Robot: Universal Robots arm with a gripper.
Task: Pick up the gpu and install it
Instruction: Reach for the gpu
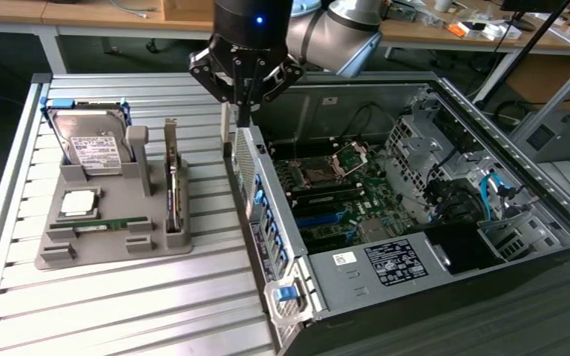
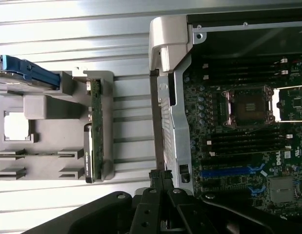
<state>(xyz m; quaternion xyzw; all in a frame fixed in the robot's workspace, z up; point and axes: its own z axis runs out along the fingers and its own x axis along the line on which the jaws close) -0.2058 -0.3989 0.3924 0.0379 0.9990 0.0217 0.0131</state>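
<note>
Aluminium slatted table (image 1: 116, 311) bears gpu (image 1: 173, 178), holder (image 1: 107, 248), open case (image 1: 364, 297); desks (image 1: 87, 11) behind.

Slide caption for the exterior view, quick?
Shut pincer hangs over the wall of the open computer case; the gpu stands on edge in the gray holder, untouched.

Items you cannot fully check:

1. gpu (image 1: 173, 178): stands on edge in the grey holder (image 1: 107, 248). Its lower edge is hidden in the slot and its board markings are too small to read.
2. Hard drive (image 1: 92, 148): the label print is illegible. In the wrist view the picture's edge cuts it off.
3. Gripper (image 1: 246, 117): you cannot tell whether its tips touch the computer case (image 1: 320, 285). In the wrist view its body is cut off.
4. Computer case: the exterior view's bottom and right edges cut it off.
5. Power supply label (image 1: 396, 261): the text is too small to read.
6. Arm (image 1: 340, 30): cut off at the exterior view's top.
</note>
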